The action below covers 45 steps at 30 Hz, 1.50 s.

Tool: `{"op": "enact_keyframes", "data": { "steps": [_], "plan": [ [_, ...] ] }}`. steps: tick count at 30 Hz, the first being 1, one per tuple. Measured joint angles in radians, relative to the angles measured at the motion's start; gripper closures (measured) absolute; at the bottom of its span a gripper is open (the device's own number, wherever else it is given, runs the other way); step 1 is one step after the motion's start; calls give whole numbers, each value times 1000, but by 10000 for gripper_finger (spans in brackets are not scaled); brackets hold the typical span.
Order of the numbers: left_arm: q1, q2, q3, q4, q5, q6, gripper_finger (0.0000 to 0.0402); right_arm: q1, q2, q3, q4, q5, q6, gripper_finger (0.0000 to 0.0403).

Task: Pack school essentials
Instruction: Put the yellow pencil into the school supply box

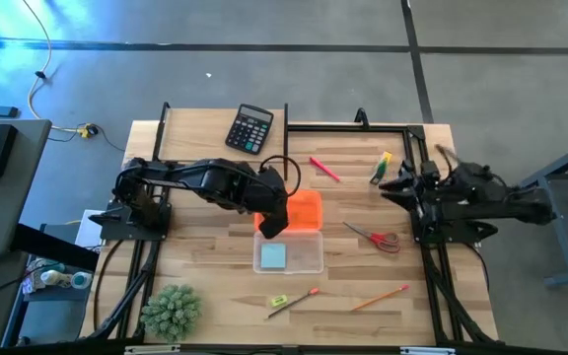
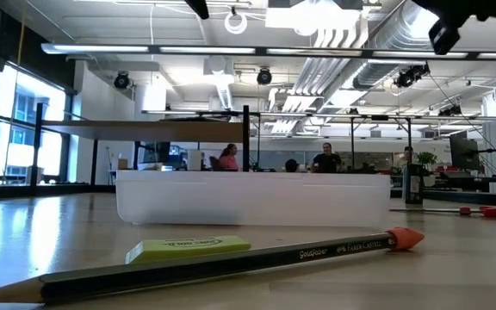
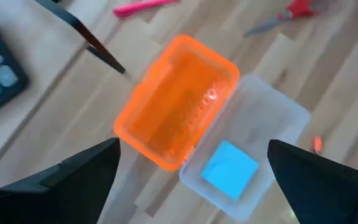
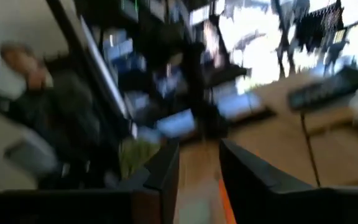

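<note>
L tool (image 1: 272, 225) hangs over the open case, jaws wide, nothing in them. In the L wrist view it looks straight down on the orange half (image 3: 176, 99) and the clear half (image 3: 253, 149). Blue pad (image 1: 272, 256) already lies in the clear half.

R tool (image 1: 394, 185) sits at the counter's right edge, near the crayon box (image 1: 380, 167). Jaws show a narrow gap in its wrist view; can't tell if anything's between them.

Loose items: pink pen (image 1: 324, 169) just beyond the case; scissors (image 1: 375, 238) to the case's right, long axis across the counter, handles toward the R arm; two pencils (image 1: 292, 303) (image 1: 380, 297) and eraser (image 1: 277, 299) at the near edge.

Judgement: scissors & crayon box lie closer to R; pen is nearer L. Near-edge pencils lie roughly crosswise, so jaws prob. need to close across that axis.
</note>
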Motion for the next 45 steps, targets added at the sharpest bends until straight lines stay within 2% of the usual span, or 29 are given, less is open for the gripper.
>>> {"op": "enact_keyframes", "data": {
  "steps": [4,7,12,17,26,37,42,45],
  "plan": [
    [-6,0,0,-2,41,33,5,36,69,191,-365,-111,8,265],
    [-8,0,-15,22,64,66,5,73,136,300,-565,-130,54,263],
    [-4,0,-100,67,156,112,5,150,272,425,-812,-132,108,263],
    [-4,-4,-147,71,177,126,5,229,407,489,-985,-142,115,263],
    [-40,-5,-149,71,225,196,5,425,574,497,-1054,-175,215,263],
    [-78,-13,-145,76,248,198,5,723,772,496,-995,-83,325,263],
    [-97,-25,-144,82,248,199,5,814,858,496,-974,-30,311,263],
    [-105,-28,-144,93,247,199,5,850,901,467,-900,-14,297,263]
  ]
}}
